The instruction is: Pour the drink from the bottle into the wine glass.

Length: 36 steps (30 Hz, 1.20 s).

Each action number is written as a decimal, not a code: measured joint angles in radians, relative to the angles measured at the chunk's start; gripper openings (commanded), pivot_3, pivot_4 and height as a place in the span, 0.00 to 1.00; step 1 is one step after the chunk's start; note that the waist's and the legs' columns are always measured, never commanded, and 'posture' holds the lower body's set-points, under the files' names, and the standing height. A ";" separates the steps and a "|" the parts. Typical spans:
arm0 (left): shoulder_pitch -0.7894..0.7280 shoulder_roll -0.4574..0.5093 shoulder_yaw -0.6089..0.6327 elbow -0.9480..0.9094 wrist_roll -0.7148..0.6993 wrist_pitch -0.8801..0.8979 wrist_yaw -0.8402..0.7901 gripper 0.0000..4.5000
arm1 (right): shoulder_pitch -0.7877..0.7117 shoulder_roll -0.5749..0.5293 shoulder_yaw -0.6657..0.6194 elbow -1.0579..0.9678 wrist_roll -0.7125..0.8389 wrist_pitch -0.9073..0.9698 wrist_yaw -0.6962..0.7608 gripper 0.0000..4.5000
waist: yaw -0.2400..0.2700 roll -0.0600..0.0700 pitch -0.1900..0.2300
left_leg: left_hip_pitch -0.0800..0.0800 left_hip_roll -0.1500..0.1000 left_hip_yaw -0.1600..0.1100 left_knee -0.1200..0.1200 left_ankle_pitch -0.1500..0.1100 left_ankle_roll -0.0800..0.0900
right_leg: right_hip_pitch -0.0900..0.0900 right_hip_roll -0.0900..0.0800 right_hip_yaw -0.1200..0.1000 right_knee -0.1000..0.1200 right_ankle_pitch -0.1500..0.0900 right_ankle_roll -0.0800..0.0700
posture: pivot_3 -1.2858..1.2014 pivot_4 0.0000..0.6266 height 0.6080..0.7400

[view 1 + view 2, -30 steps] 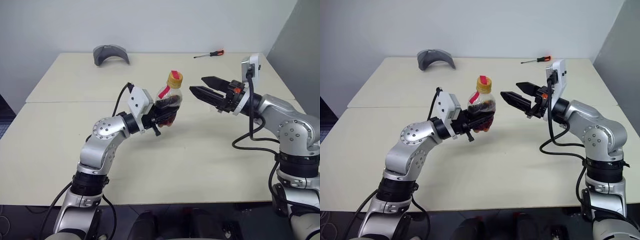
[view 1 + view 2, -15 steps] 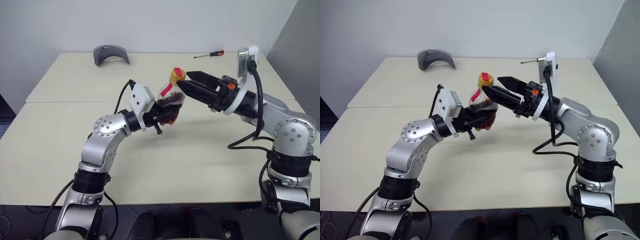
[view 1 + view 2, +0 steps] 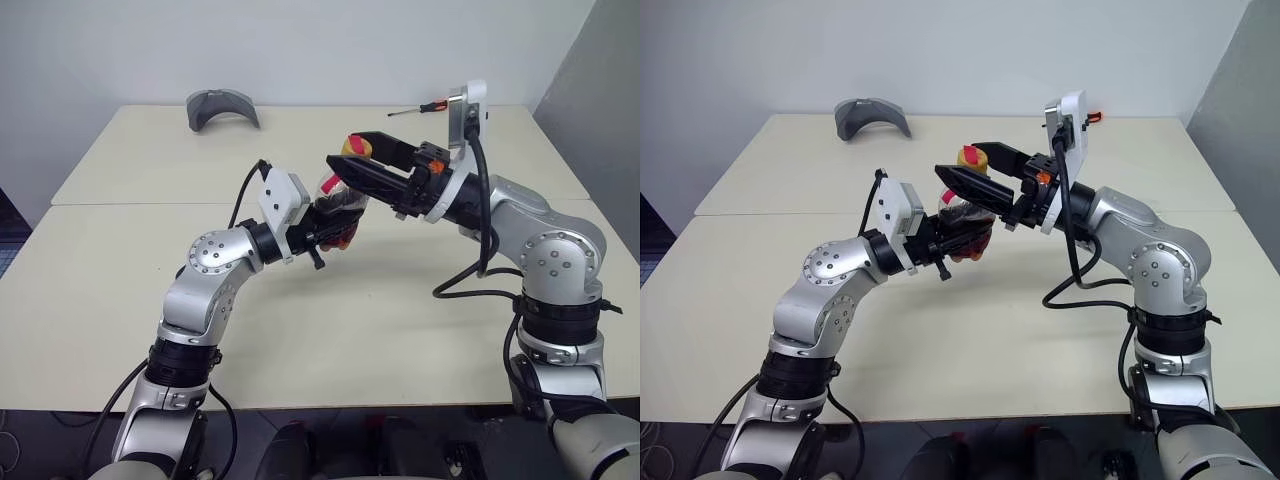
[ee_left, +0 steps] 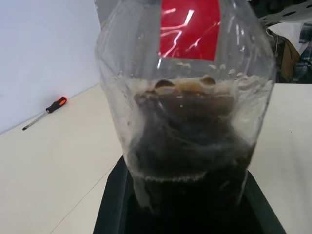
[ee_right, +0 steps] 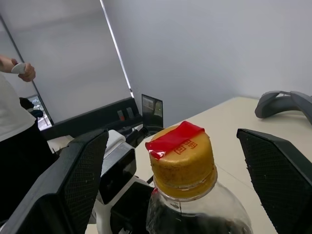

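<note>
A: Left gripper (image 3: 335,222) status?

B: Clamped on the bottle (image 3: 340,195), gripping the belly. Bottle is held up off the table (image 3: 400,300), over the middle of the near half, roughly upright with a slight tilt.

A: Contents?

B: Drink (image 4: 187,126), dark brown, fills the lower belly, foam line on top. Red label strip (image 4: 190,27) runs up above it to the cap.

A: Right gripper (image 3: 352,155)?

B: Jaws spread wide, holding nothing. It comes in from the right, roughly level, and its fingers (image 5: 80,180) straddle the yellow-orange cap (image 5: 183,156), one each side, clear gap both sides, no contact.

A: Cap on?

B: Still on, red strip across its top.

A: Further back?

B: Grey curved object (image 3: 221,106) at the far left of the table, screwdriver (image 3: 418,107) with a red handle near the back edge, right of centre. A person (image 5: 14,131) stands off to the left of the table.
</note>
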<state>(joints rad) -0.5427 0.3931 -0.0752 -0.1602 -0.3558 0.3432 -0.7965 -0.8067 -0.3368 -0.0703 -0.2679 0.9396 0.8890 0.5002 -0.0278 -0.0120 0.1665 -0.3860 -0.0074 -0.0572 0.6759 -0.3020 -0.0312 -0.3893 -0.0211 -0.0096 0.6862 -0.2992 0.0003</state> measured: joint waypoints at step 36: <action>0.204 0.112 0.041 -0.320 -0.193 0.182 -0.013 0.20 | -0.110 -0.082 0.131 0.144 -0.114 -0.115 0.498 0.33 | 0.000 0.000 0.000 | 0.001 0.000 -0.001 0.000 0.000 0.000 | 0.001 0.000 0.000 -0.001 0.000 0.000 | 0.52 0.24 1.00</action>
<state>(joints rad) -0.3386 0.5055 -0.0345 -0.4803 -0.5483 0.5249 -0.8097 -0.9168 -0.4191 0.0607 -0.1234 0.8253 0.7745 0.9985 -0.0283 -0.0117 0.1667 -0.3853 -0.0073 -0.0578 0.6758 -0.3022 -0.0308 -0.3887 -0.0211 -0.0098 0.6855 -0.2991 0.0003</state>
